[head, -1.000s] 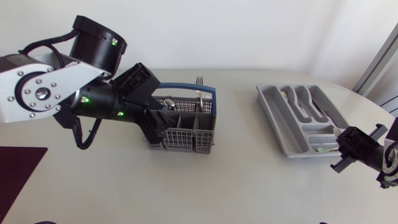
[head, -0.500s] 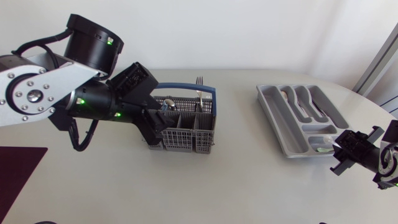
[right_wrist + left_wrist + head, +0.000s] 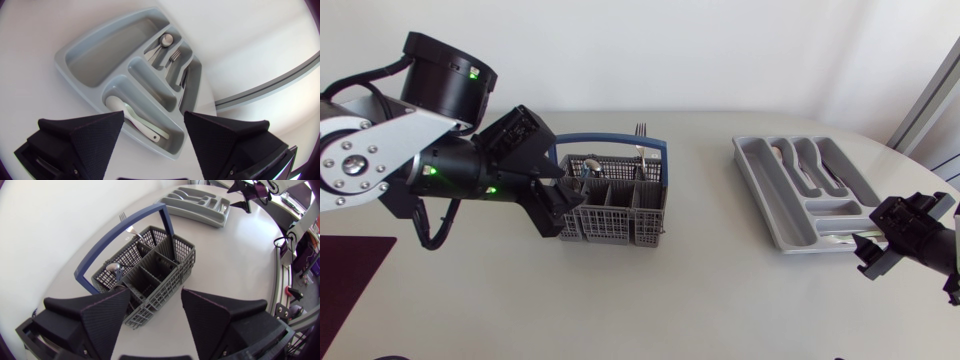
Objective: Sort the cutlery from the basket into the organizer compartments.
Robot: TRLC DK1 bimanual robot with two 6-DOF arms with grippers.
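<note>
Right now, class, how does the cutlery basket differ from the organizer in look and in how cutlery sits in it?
The basket has grey mesh walls and a blue handle; the organizer is smooth, solid and handle-free. The basket's fork stands upright; the organizer's white spoon lies flat. Both are grey and divided into compartments.

The head camera looks down from high above on the whole pale surface point(image 3: 720, 290). The left wrist camera sits close over the grey mesh cutlery basket with a blue handle point(image 3: 150, 275), facing across to the grey plastic organizer tray point(image 3: 195, 202) far beyond. The right wrist camera hangs near above that tray point(image 3: 100, 50) — the one thing all three views share.
</note>
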